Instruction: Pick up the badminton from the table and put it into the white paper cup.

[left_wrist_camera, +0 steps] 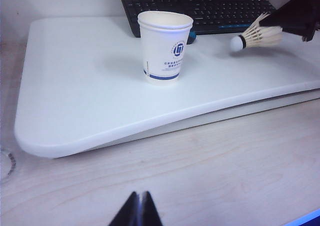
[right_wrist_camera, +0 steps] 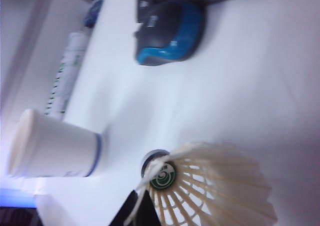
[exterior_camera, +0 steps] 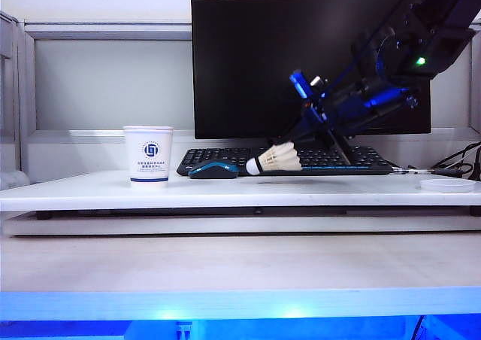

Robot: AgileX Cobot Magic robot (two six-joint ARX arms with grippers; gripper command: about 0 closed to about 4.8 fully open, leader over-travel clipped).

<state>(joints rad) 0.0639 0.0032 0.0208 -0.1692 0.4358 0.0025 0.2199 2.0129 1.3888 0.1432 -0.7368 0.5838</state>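
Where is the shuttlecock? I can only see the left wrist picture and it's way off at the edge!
Observer: The right gripper is shut on the badminton, holding it by the feather end, in front of the keyboard.
Operator: Is it still lying on the table?
Observer: The exterior view shows it about level with the table, cork tip pointing toward the white paper cup; I can't tell if it is lifted off.
Operator: Is anything between it and the cup?
Observer: Yes, a blue and black mouse sits between them in the exterior view.
Operator: What about the other arm?
Observer: The left gripper is shut, away from the cup.
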